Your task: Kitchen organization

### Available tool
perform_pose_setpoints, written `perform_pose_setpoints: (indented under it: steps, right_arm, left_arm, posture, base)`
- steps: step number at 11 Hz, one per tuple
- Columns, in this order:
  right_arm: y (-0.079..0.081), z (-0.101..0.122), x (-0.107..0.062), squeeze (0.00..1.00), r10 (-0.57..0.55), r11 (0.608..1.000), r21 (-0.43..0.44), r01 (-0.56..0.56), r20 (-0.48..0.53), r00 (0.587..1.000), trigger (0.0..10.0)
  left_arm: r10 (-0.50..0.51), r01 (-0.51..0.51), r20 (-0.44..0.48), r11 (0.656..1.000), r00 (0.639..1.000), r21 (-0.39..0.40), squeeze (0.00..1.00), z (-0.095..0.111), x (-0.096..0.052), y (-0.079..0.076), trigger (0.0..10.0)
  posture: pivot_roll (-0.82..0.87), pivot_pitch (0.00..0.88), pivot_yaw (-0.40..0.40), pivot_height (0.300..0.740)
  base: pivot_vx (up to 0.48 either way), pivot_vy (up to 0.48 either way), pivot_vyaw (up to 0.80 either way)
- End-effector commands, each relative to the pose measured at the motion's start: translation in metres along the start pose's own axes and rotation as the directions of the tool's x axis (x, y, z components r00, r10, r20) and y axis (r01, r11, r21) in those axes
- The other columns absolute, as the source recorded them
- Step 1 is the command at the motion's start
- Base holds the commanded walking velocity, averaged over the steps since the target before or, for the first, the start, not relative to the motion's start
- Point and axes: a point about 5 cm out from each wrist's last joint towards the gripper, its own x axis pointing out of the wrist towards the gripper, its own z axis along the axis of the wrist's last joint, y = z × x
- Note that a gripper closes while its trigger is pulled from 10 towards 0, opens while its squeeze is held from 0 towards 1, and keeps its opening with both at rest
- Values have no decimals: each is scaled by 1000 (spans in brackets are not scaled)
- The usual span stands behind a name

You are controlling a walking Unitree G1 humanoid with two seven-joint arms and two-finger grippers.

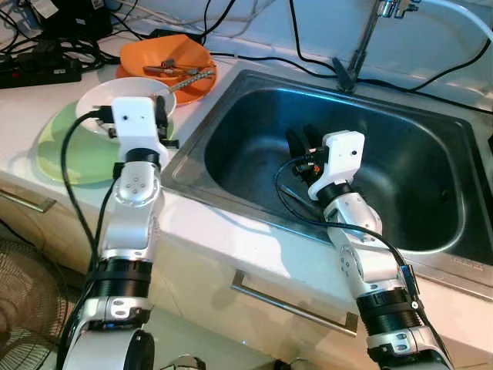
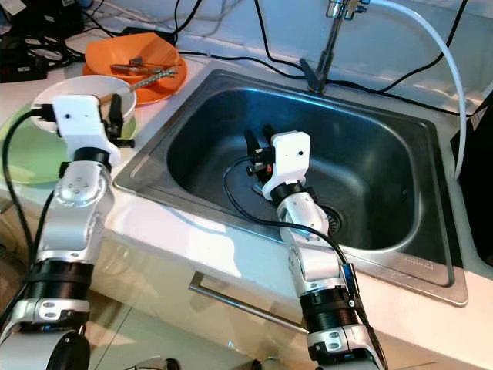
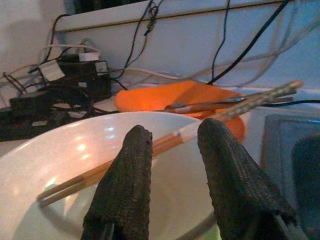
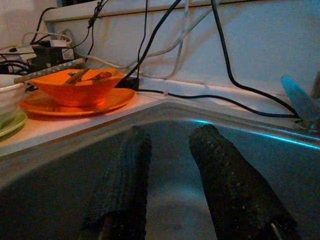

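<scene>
Wooden chopsticks laid across the white bowl just ahead of the left gripper; long axis running from the bowl's near inner wall up over its far rim, patterned thick ends pointing toward the orange bowl and the sink; seen between the two black fingers, which stand apart and grasp nothing, tips past the bowl's near rim.

White bowl seated on a pale green plate on the counter, beneath and beside the left wrist; orange bowl beyond it on an orange plate, holding brown-handled utensils (kind hard to tell).

Right gripper down inside the steel sink, fingers parted and empty, aimed at the far basin wall.

Head views alone give the drain, the tap with its white hose, and the drawer handle below the counter; left wrist view alone gives the chopsticks' full length.

No readable writing anywhere; white tags on the cables blurred.
</scene>
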Motion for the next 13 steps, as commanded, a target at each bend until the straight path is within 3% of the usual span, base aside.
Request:
perform_pose_setpoints:
  steps: [1, 4, 8, 10, 11, 12, 13]
  right_arm:
    - [-2, 2, 3, 0, 2, 1000, -4, -2, 1, 1000, 10000]
    - [-1, 2, 5, 0, 6, 1000, -3, -6, 1, 1000, 10000]
    - [0, 0, 6, 0, 10, 1000, -4, -10, -3, 1000, 10000]
    - [0, 0, 7, 0, 10, 1000, -3, -10, -1, 1000, 10000]
    - [-1, 1, 7, 0, 8, 1000, -1, -8, 3, 1000, 10000]
    - [-1, 2, 8, 0, 7, 1000, -1, -7, 5, 1000, 10000]
    - [0, 1, 8, 0, 7, 1000, 0, -7, 3, 1000, 10000]
  left_arm:
    - [35, -35, -6, 999, 999, 6, 0, 1, -1, 7, 10000]
    - [92, -91, -20, 995, 996, 31, 0, 2, -5, 22, 10000]
    - [191, -187, -32, 977, 981, 101, 0, 3, -6, 54, 10000]
    - [144, -146, 36, 987, 989, 70, 0, 18, -2, 42, 10000]
    - [64, -69, 96, 997, 993, 43, 0, 29, -2, 27, 10000]
    - [-10, 3, 144, 999, 989, 49, 0, 36, -2, 17, 10000]
    - [-129, 108, 193, 987, 973, 115, 0, 44, -4, 2, 10000]
  posture:
    - [29, 91, -38, 740]
    - [37, 88, -40, 740]
    - [43, 85, -43, 740]
    - [45, 84, -44, 740]
    - [40, 84, -43, 740]
    - [40, 84, -43, 740]
    - [44, 83, -43, 740]
  base:
    - [0, 0, 0]
    - [0, 0, 0]
    - [0, 0, 0]
    - [0, 0, 0]
    - [0, 0, 0]
    - [0, 0, 0]
    - [0, 0, 0]
